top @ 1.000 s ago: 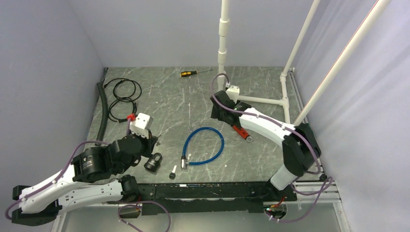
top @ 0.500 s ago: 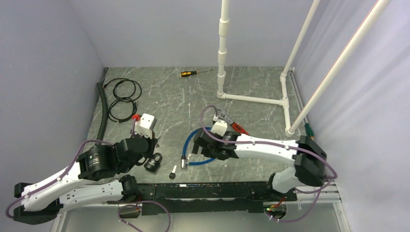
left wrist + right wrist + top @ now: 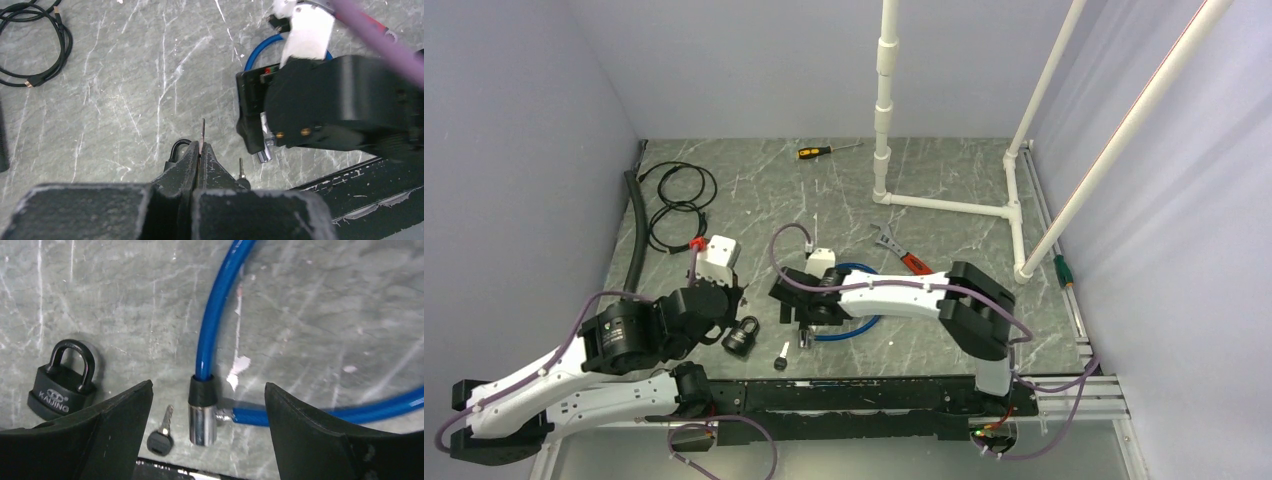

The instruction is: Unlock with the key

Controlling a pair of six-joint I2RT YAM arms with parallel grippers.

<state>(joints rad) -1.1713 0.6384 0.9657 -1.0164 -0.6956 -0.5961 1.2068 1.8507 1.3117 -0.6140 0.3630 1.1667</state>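
My left gripper is shut on a key, whose thin metal blade sticks out past the fingertips. Just beneath those fingers sits the black padlock, upright shackle showing. A second key with a black head lies loose on the table near the front edge. My right gripper hangs open over the chrome cylinder of the blue cable lock, holding nothing.
Black cables and a black hose lie at the left. A yellow-handled screwdriver is at the back. A red-handled wrench lies right of the cable lock. A white pipe frame stands at the back right.
The right arm has swung from the back right across to the front, ending over the cable lock's cylinder beside the padlock. The left arm has barely moved.
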